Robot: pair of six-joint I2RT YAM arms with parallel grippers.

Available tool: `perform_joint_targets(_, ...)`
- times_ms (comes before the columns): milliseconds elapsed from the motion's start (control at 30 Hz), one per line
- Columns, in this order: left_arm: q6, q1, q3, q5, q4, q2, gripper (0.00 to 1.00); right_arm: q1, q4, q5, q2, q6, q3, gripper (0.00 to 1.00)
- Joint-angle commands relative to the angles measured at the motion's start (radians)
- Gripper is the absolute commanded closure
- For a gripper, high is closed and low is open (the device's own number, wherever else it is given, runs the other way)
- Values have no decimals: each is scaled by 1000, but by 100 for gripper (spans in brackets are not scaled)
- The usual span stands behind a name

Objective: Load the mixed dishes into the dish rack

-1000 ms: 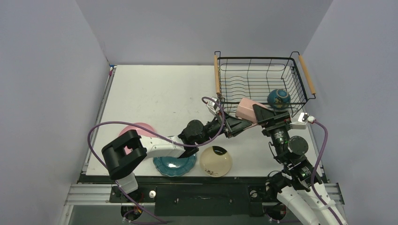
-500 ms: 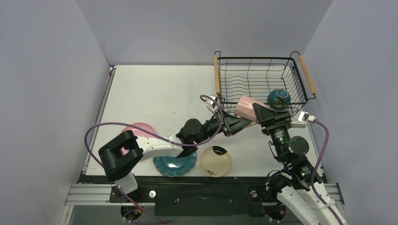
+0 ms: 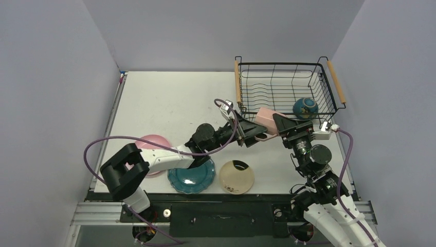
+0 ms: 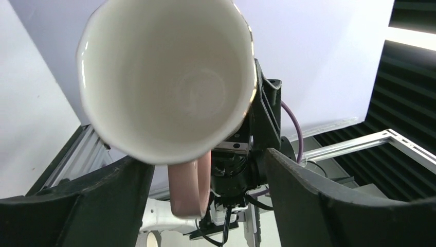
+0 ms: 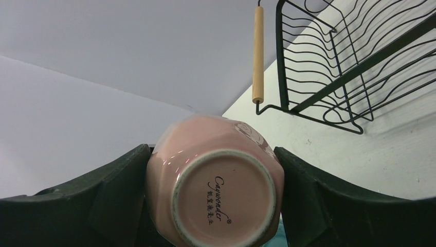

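The pink cup [image 3: 266, 119] hangs in the air just in front of the dish rack [image 3: 277, 64], lying sideways. My right gripper [image 3: 279, 123] is shut on its body; in the right wrist view the cup's base [image 5: 216, 185] fills the space between both fingers. My left gripper [image 3: 258, 134] is open at the cup's mouth. In the left wrist view the cup [image 4: 169, 77] faces the camera, and its handle [image 4: 189, 185] hangs free between the spread fingers [image 4: 308, 200]. The dark-teal bowl [image 3: 305, 108] sits inside the rack. The pink plate [image 3: 149, 141], teal plate [image 3: 191, 177] and cream dish [image 3: 236, 176] lie on the table.
The rack stands at the table's far right, its wooden handles [image 3: 238, 81] along its sides; its wires [image 5: 329, 77] show in the right wrist view. The three dishes lie near the front edge, the left arm reaching over the teal plate. Grey walls enclose the table.
My left gripper has opened and let go of the cup, which the right gripper now holds alone. Both arms and the cup have shifted slightly left and back.
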Motion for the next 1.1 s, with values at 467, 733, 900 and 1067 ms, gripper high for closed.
perform_joint_targets(467, 1007, 119, 7, -358, -1065, -637, 3, -213, 59, -82, 300, -139, 317, 100)
perform_joint_targets(733, 1290, 165, 98, -388, -1228, -697, 4, -294, -233, 34, 623, -507, 705, 100)
perform_joint_targets(900, 1387, 164, 210, -313, -1340, -669, 4, -329, -358, 92, 825, -715, 886, 100)
perform_joint_targets(1067, 1519, 82, 181, -444, -1342, -698, 4, -364, -431, 97, 975, -851, 1015, 100)
